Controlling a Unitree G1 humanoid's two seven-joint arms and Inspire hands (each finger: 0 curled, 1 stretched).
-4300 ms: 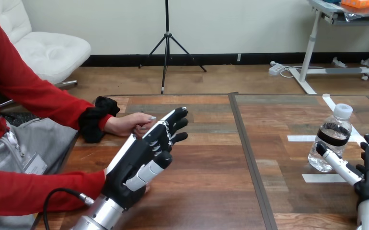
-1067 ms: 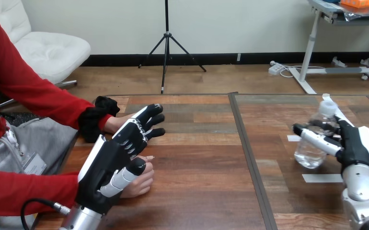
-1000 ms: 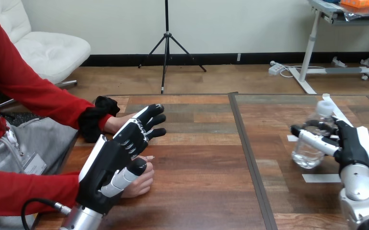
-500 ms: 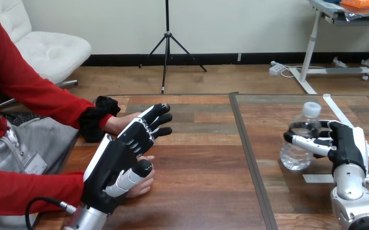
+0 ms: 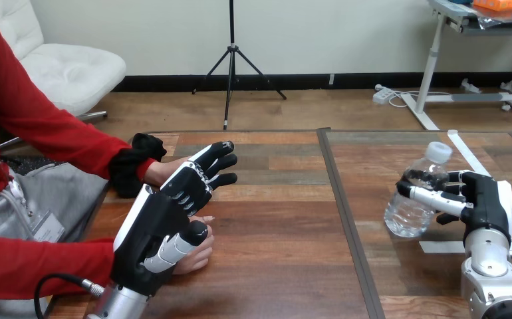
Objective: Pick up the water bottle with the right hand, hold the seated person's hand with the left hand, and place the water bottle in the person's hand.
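Note:
A clear water bottle with a white cap and a dark label band hangs tilted just above the table at the right. My right hand is shut on it, fingers and thumb curled round its upper body. My left hand stands at the left, fingers straight and spread, over the person's far hand, which rests on the table behind those fingers. The person's near hand lies on the table right under my left thumb. I cannot tell whether my left hand touches either of them.
White tape strips mark the table at the right. A dark seam runs down the tabletop's middle. A black cloth lies at the person's far wrist. The wood between my two hands is bare.
My right hand closed on the bottle and carried it left, tilting it. My left hand shifted a little up and to the left and now hovers over the person's hands.

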